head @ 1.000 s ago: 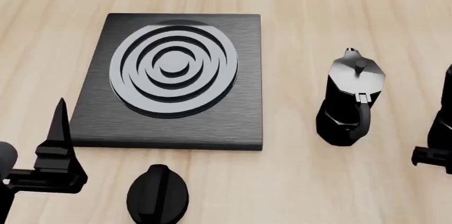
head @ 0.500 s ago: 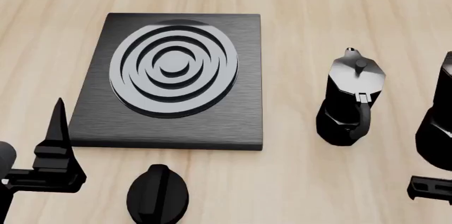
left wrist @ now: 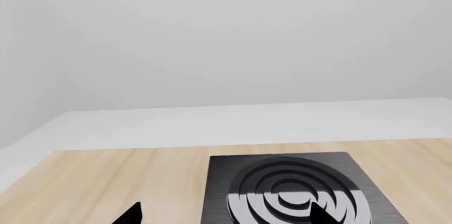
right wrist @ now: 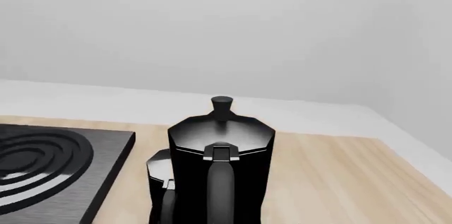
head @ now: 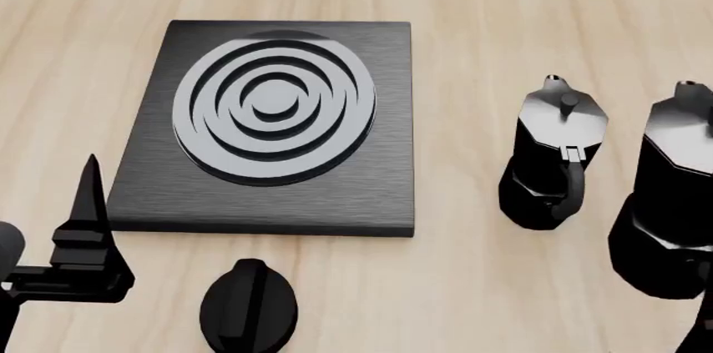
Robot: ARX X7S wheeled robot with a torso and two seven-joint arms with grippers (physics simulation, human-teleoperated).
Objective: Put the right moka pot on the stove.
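Observation:
The right moka pot is black with a grey-sheen lid. It hangs at the head view's right edge and looks larger and nearer than the second moka pot beside it. In the right wrist view it fills the middle, handle toward the camera, and hides my right gripper's fingers. Only a dark sliver of my right gripper shows at the head view's corner. The stove lies left of both pots, its burner rings bare. My left gripper is open and empty near the stove's front left corner.
A round black dial knob sits in front of the stove. The second moka pot stands just behind and beside the held one, between it and the stove. The stove's rings show past the left gripper.
The right moka pot has come leftward into the head view and grown larger, moving together with my right gripper, which has slid down toward the frame's corner. The left arm, stove and second pot are still.

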